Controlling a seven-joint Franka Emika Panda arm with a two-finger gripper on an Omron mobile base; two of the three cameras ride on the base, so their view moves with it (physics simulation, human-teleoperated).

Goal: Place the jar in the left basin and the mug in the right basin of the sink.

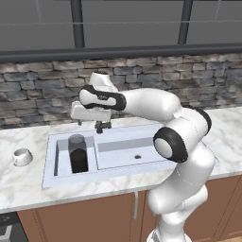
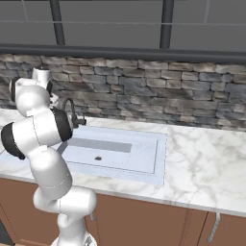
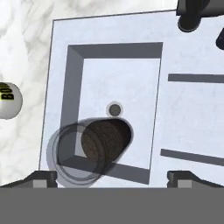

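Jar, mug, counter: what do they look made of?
Jar: looks like glass, glossy; its greyish top is see-through above a dark lower body. Mug: probably glazed ceramic, opaque white-grey with a smooth rounded bowl, though coated metal can't be ruled out. Counter: marble-look stone, white with grey veining, polished; as a render it may be laminate.

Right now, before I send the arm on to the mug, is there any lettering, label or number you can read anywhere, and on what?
"BO": dark letters on a yellowish patch at the cut-off edge of the mug on the counter, in the hand view; the rest is cropped, so the word is incomplete.
Jar, sink, faucet, counter: no markings.
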